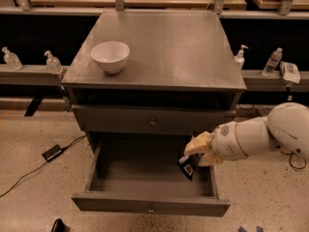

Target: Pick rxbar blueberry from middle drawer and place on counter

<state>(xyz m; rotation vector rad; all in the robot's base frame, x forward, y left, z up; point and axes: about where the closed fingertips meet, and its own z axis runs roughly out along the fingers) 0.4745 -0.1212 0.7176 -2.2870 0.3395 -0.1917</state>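
Note:
My gripper (197,154) reaches in from the right on a white arm and is shut on the rxbar blueberry (188,165), a dark wrapper with white label patches that hangs tilted below the tan fingers (199,143). It holds the bar above the right side of the open middle drawer (145,203), close to the drawer's right wall. The grey counter (174,47) lies above, on top of the cabinet.
A white bowl (110,56) stands on the counter's left front. A closed drawer front with a dark knob (152,123) sits above the open drawer. Small bottles (274,61) stand on side shelves. A black adapter and cable (51,152) lie on the floor at left.

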